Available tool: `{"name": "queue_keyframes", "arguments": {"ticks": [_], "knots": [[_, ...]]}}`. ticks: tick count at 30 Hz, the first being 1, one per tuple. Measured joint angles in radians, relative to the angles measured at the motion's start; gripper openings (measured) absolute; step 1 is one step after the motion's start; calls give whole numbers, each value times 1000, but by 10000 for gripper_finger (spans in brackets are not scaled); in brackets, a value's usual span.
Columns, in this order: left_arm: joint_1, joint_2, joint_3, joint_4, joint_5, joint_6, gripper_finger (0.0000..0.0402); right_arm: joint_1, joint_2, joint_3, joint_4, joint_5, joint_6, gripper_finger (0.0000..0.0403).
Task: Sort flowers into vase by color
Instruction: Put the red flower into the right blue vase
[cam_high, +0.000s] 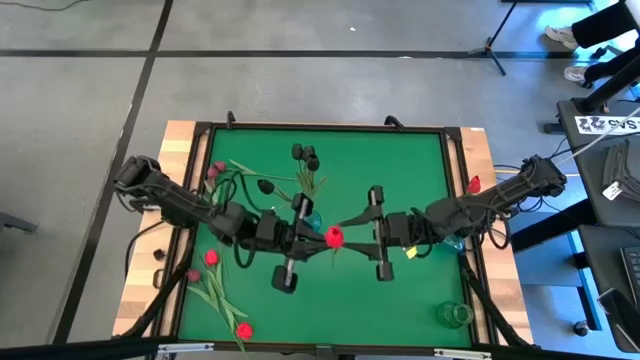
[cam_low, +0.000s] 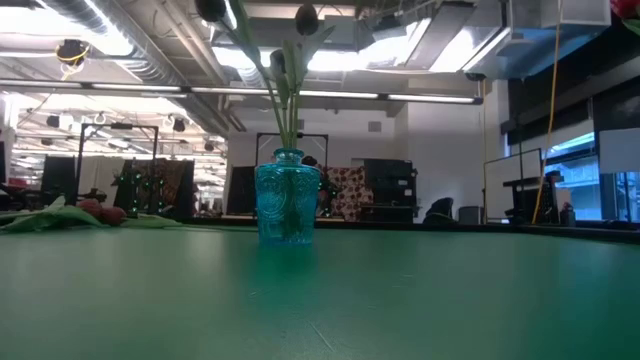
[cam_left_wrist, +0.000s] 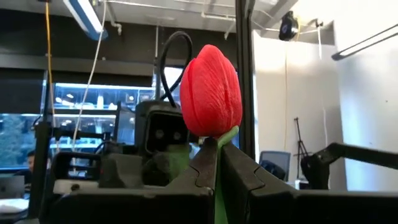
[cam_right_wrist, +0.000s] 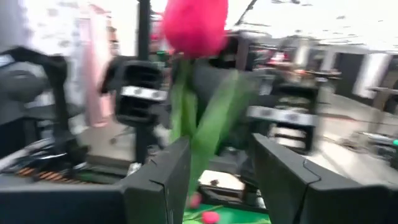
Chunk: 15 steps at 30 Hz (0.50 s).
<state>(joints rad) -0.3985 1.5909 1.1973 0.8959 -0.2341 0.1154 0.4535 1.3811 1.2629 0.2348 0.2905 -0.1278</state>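
A red tulip (cam_high: 334, 236) is held by its thin green stem in the clamped left hand (cam_high: 318, 238) above mid-table (cam_high: 400, 300), faced by the right hand (cam_high: 372, 232) with fingers apart, near a ribbed blue glass vase (cam_low: 287, 197) filled with dark tulips (cam_high: 304, 154).

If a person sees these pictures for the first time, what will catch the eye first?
First, the red tulip at the middle of the green table, its stem pinched in the shut left gripper while the open right gripper faces it. Next, the blue vase already holding dark tulips, and more red tulips lying along the table's left side.
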Motion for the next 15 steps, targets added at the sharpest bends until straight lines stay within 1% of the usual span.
{"name": "queue_keyframes", "arguments": {"ticks": [4,6,8,9,12,15], "knots": [[18,13,8,-12,12,0,4,-18,0,0,-6,-171,21,168],[26,13,9,-13,17,-2,4,-18,0,0,1,-222,21,168],[28,13,9,-13,18,-2,4,-18,0,0,0,-230,21,168],[30,13,9,-14,17,-2,4,-18,0,0,-1,-217,21,168],[33,13,9,-13,8,-7,4,-17,-1,0,-3,-134,17,165],[33,13,9,-16,8,-6,4,-26,0,0,-4,-119,-6,143]]}}
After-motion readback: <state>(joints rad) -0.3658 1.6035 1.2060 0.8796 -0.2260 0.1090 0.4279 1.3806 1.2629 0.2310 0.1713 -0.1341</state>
